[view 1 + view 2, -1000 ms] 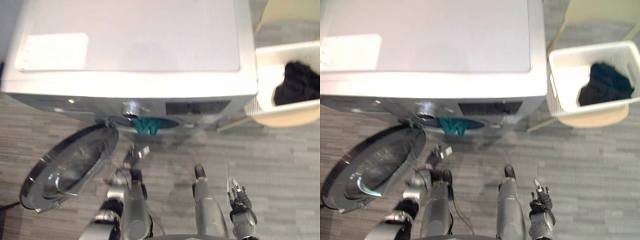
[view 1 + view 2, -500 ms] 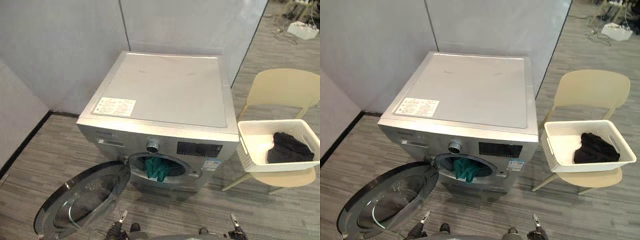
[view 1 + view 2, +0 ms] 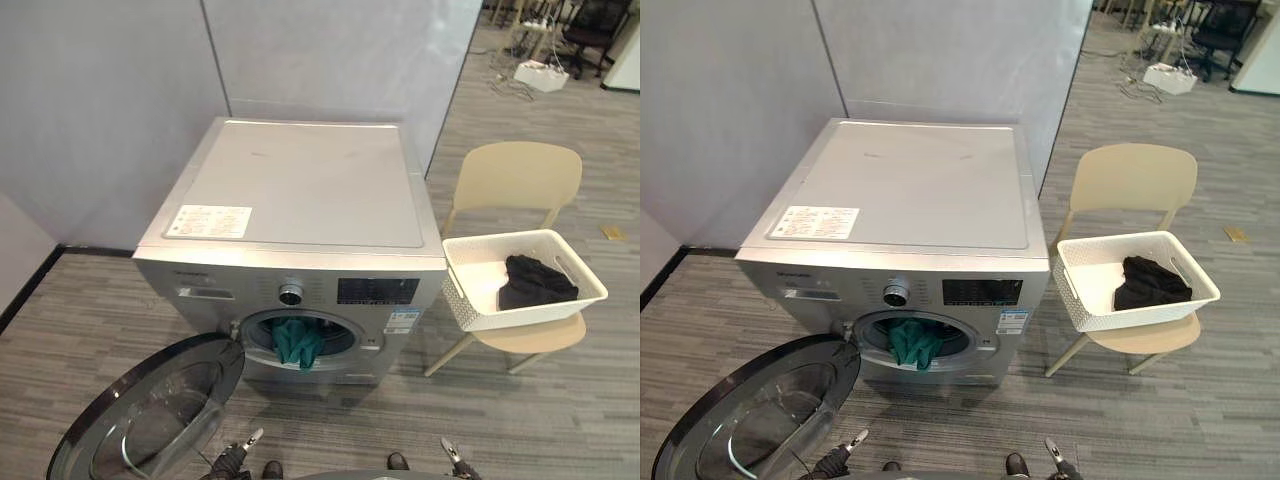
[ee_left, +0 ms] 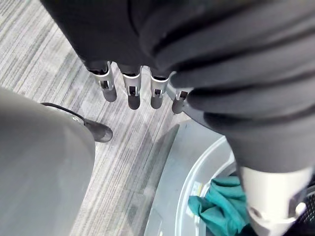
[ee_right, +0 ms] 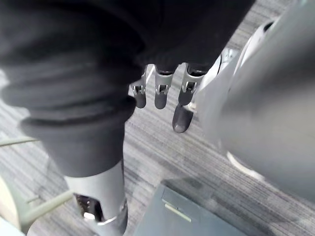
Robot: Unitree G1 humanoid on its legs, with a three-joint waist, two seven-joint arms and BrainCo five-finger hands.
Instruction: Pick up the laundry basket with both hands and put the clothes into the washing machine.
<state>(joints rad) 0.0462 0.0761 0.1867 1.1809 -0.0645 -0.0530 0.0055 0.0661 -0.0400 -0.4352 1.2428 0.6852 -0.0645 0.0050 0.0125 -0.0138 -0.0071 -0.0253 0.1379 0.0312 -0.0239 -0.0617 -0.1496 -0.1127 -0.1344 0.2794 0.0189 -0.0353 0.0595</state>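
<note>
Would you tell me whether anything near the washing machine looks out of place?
A teal garment drapes over the washing machine's drum rim, half out; it would likely snag the open door if shut.

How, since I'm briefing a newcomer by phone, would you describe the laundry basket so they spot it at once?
Start at the silver washing machine with its door open. To its right stands a beige chair, and the laundry basket sits on its seat. It is the white perforated tub holding a black garment.

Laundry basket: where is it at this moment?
In the left eye view the laundry basket sits on the beige chair, right of the washing machine.
</note>
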